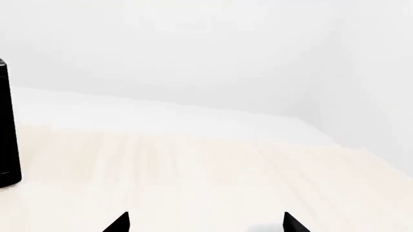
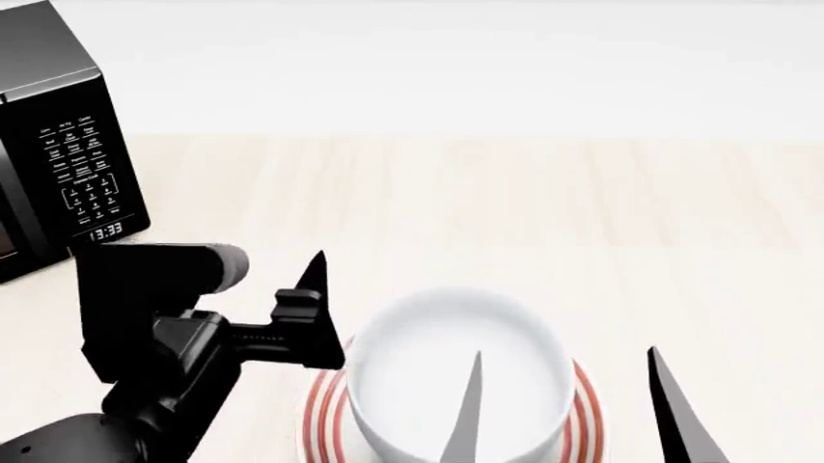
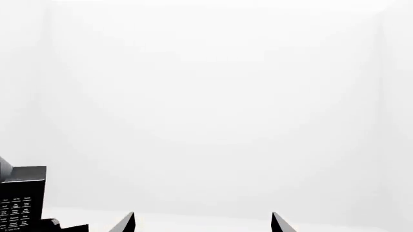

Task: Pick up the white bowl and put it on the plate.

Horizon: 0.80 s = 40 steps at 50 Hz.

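The bowl (image 2: 445,371) sits upright, mouth up, on the plate (image 2: 586,417); round, no long axis; right gripper (image 2: 566,405) spread; left gripper (image 1: 205,223) spread.

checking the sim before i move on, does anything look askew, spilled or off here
Nothing stands out. The white bowl sits upright on the plate, roughly centred, with red rings showing on both sides. The microwave stands square on the counter. No spill or damage is visible.

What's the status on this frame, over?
Both grippers, left gripper and right gripper, open, empty. Glossy white deep bowl sits on red-ringed white plate. Nothing obstructing.
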{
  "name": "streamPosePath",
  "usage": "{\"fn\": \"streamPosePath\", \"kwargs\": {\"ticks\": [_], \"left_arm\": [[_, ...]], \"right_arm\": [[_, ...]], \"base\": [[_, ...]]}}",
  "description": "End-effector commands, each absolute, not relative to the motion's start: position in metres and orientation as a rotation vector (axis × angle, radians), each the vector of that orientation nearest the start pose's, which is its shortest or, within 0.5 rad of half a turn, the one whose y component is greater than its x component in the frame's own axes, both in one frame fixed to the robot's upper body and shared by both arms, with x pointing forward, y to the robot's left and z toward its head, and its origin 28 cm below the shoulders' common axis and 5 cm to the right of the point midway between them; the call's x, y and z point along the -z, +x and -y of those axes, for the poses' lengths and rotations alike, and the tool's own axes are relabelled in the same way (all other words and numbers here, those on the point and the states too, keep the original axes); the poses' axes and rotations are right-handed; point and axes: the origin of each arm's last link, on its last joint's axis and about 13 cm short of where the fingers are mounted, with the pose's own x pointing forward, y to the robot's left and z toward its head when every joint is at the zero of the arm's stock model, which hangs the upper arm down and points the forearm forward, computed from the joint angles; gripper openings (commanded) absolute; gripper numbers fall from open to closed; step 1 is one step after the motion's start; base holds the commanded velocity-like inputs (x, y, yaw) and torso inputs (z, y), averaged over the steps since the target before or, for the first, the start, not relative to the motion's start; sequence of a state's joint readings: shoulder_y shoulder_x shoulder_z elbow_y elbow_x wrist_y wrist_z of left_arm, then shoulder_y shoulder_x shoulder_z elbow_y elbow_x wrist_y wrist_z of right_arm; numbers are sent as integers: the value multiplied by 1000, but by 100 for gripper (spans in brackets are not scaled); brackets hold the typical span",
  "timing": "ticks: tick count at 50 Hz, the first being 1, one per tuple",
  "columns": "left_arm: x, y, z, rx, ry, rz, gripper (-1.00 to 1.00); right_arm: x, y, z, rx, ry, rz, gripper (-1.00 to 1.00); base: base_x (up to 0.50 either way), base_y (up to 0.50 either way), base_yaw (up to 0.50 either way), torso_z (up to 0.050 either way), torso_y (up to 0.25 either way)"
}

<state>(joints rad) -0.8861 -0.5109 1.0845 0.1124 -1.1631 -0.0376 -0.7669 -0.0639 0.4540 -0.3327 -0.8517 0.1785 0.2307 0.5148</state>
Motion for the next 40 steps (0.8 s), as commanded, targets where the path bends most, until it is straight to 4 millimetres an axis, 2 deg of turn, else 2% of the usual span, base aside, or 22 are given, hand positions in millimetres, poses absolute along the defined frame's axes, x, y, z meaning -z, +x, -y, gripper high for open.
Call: {"fn": "streamPosePath", "kwargs": {"ticks": [1,8,15,29,40], "left_arm": [[-158,245,-160,200,-168,58,100],[-159,220,-161,223,-181,79,100],[-167,199,-166,175,-97,197,100],[-177,151,-169,186,-75,299,100],[-188,125,-169,157,-10,420,100]], "right_arm": [[-163,141,87,-46,-54,505,100],[-173,134,89,-47,-56,545,100],[-180,129,89,-63,-63,591,100],[-197,123,92,-82,-72,667,100],[-201,124,94,-99,-78,700,100]], "base": [[0,0,0,0,0],[0,0,0,0,0],[0,0,0,0,0],[0,0,0,0,0],[0,0,0,0,0]]}}
